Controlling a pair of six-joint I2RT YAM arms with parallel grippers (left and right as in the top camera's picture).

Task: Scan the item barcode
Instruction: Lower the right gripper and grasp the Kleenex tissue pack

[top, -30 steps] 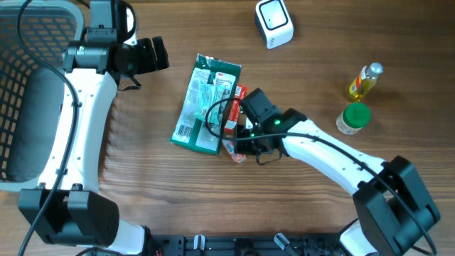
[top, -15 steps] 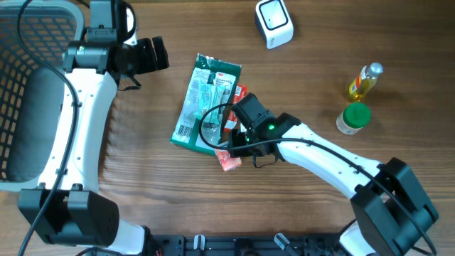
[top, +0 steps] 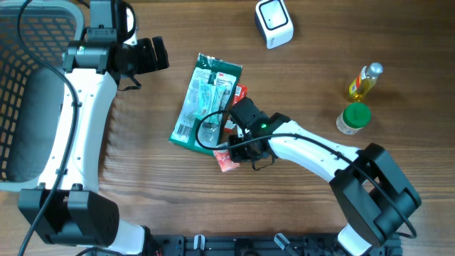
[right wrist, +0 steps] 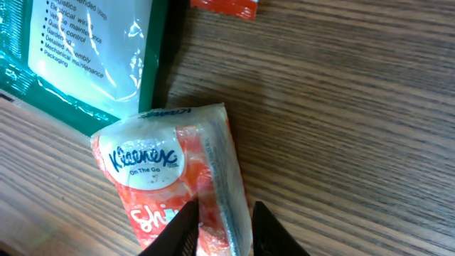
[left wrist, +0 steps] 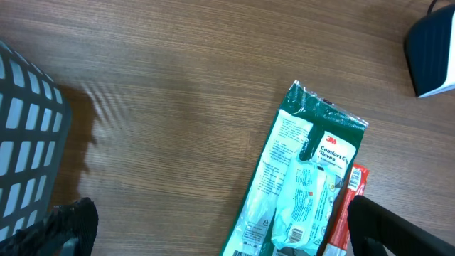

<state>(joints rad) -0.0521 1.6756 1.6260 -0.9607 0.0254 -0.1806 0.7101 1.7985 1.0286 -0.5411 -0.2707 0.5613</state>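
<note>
Right pincer (right wrist: 226,229) part open at Kleenex pack (right wrist: 153,167), pack shifted leftward since earlier, left pincer (top: 161,54) spread wide, wooden tabletop (top: 163,199).

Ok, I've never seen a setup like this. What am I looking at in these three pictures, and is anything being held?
Two white robot arms work at a wooden table. One picture looks straight down from above. The other two come from small cameras on each arm's wrist, looking past its own fingers. On the table lie a green 3M packet, an orange Kleenex tissue pack, a white barcode scanner, a yellow bottle and a green-lidded jar. A basket stands beside the left arm. The left hand is open and empty. The right hand has its fingers either side of the tissue pack; whether they pinch it is unclear.
</note>
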